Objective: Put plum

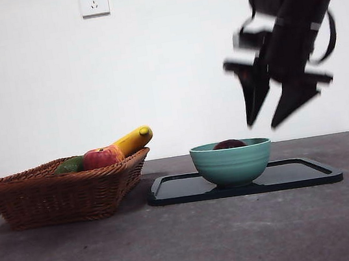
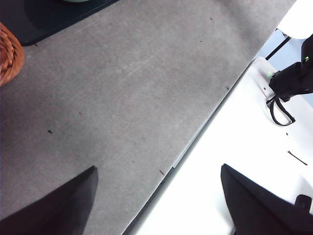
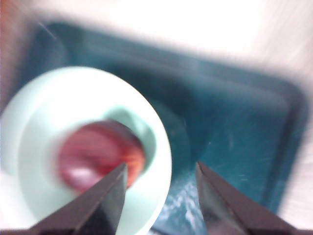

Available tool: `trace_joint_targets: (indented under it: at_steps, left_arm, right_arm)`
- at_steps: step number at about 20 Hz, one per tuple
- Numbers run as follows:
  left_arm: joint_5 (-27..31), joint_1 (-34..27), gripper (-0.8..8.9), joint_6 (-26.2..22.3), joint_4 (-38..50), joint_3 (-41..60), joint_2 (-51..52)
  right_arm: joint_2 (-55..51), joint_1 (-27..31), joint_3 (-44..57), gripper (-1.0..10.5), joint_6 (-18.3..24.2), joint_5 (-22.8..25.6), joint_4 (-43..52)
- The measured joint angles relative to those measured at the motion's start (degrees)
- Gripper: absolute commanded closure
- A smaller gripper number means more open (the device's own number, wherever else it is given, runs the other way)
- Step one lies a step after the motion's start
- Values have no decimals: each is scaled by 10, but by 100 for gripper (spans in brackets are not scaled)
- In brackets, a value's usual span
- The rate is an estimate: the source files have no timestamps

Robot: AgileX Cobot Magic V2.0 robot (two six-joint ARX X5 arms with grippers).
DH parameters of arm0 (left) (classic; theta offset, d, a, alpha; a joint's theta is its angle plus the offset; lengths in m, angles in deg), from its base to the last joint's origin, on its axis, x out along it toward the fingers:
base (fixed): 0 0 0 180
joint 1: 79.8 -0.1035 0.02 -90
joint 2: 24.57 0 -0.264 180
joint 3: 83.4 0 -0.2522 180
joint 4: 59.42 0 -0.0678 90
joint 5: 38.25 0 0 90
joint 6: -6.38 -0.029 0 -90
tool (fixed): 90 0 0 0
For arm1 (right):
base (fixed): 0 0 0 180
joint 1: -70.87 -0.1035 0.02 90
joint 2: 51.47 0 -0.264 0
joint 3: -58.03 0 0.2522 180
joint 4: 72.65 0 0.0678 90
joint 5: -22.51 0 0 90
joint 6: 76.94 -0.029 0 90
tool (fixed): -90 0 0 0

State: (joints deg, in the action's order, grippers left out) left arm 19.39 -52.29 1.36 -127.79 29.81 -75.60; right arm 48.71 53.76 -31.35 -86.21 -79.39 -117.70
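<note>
Foreground: bare grey counter [image 1: 192,246] fills the space closest to the front camera, with nothing lying on it there.

Bowl: your teal bowl [image 1: 232,161] sits on a flat dark tray [image 1: 306,175], below and to the basket side of the right hand. The tray seems meant as the fixed drop spot.

Plum: the plum [image 1: 229,144] rests inside the bowl, only its dark top showing over the rim from the front. In the right wrist view it appears as a blurred reddish round shape [image 3: 100,155] at the bowl's bottom, clear of the jaws.

Right hand: your right hand [image 1: 283,109] hangs in the air above the tray, just over the edge of the bowl. Its jaws stand apart and hold nothing. The picture is smeared, which suggests motion.

Left hand: your left hand [image 2: 156,196] waits far from the bowl over the counter's edge, jaws apart and empty.

Basket: a wicker basket [image 1: 59,193] stands beyond the bowl from the right hand. It holds a red-and-yellow apple [image 1: 101,157], a green fruit [image 1: 70,165] and a banana [image 1: 133,140] leaning out over its rim.

Progress: judging from the plum lying in the bowl and the empty hand above, the placing looks done.
</note>
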Motion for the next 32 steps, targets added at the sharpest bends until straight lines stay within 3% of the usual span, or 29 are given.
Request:
trace_joint_targets:
  at_steps: [7,10,18,24,32]
  left_arm:
    - [0,0,411,0,0,0,0]
    - [0,0,411,0,2,0,0]
    - [0,0,411,0,2,0,0]
    - [0,0,412,0,2,0,0]
    - [0,0,411,0,2,0,0]
  right_arm:
    - [-238,-18,-5,723,21,-29,-147]
    - [-308,-42,7,723,23,-29,-163]
    - [-487,-95,210,724,24,-31,-152]
    - [-540,-106,282,724,24,-74,-151]
    - [-542,-106,281,724,24,-75,-143]
